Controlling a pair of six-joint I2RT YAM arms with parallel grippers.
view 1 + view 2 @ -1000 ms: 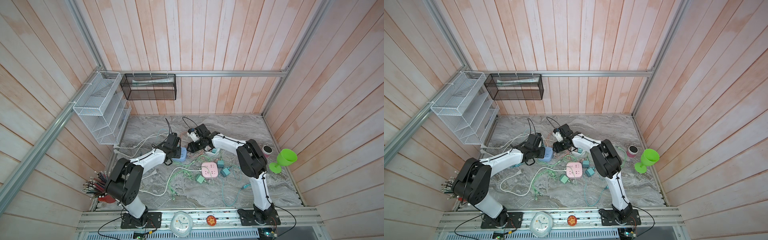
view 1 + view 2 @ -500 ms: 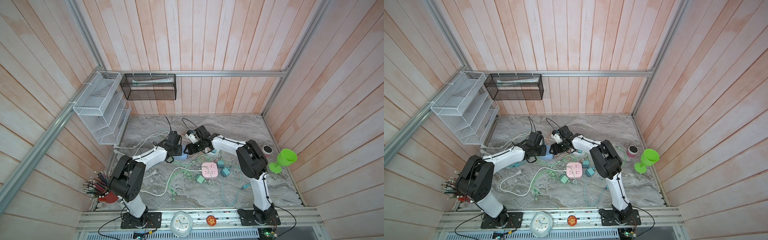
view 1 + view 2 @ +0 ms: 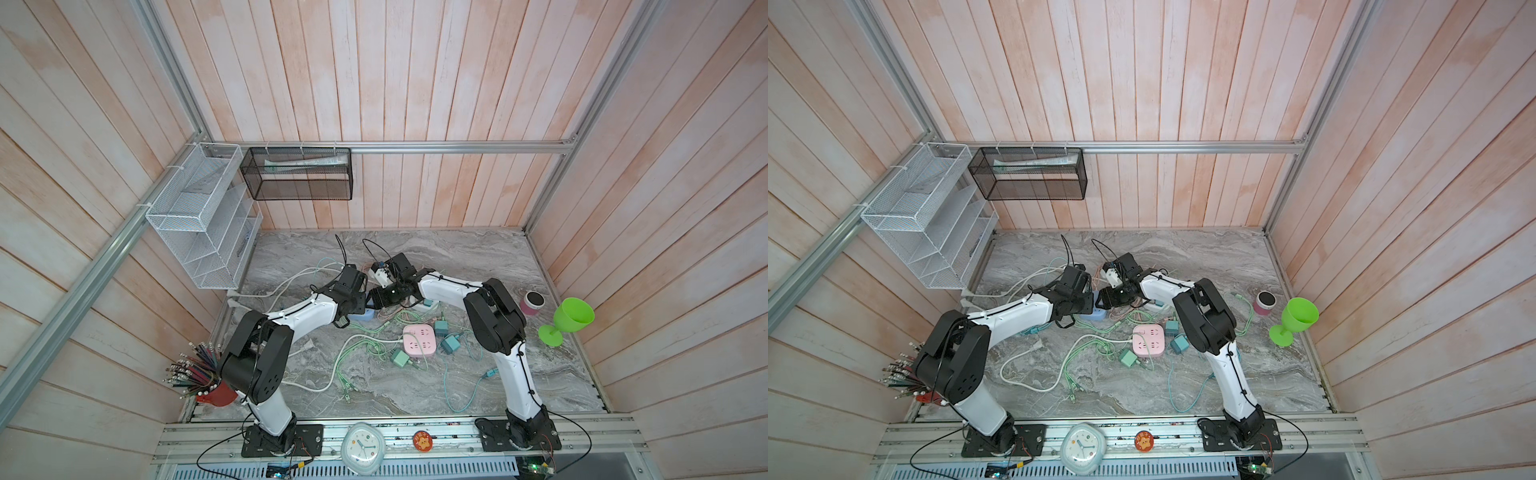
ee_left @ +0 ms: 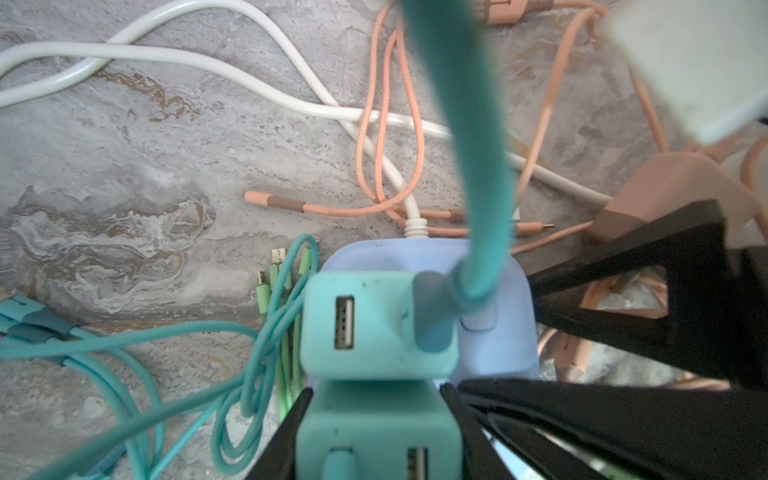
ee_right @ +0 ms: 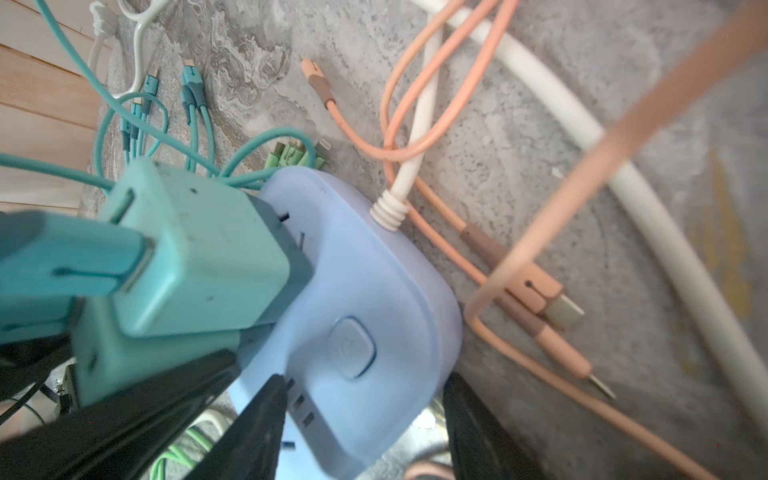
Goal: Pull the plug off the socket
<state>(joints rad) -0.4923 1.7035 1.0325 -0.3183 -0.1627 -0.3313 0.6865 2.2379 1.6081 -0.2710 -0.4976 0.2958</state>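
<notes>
Gripping the teal plug (image 4: 374, 428), seated in the blue socket (image 5: 374, 270) near the middle of the marble table (image 3: 457, 257).
The left gripper (image 4: 376, 390) is clenched on the plug's flanks; the right gripper (image 5: 365, 376) straddles the socket and seems to pinch it, though blur hides the contact. The plug stands up off the socket's top face, so the pull runs straight up, left arm nearest. Since a second ago the left wrist has edged closer to the right; the socket has stayed put.
</notes>
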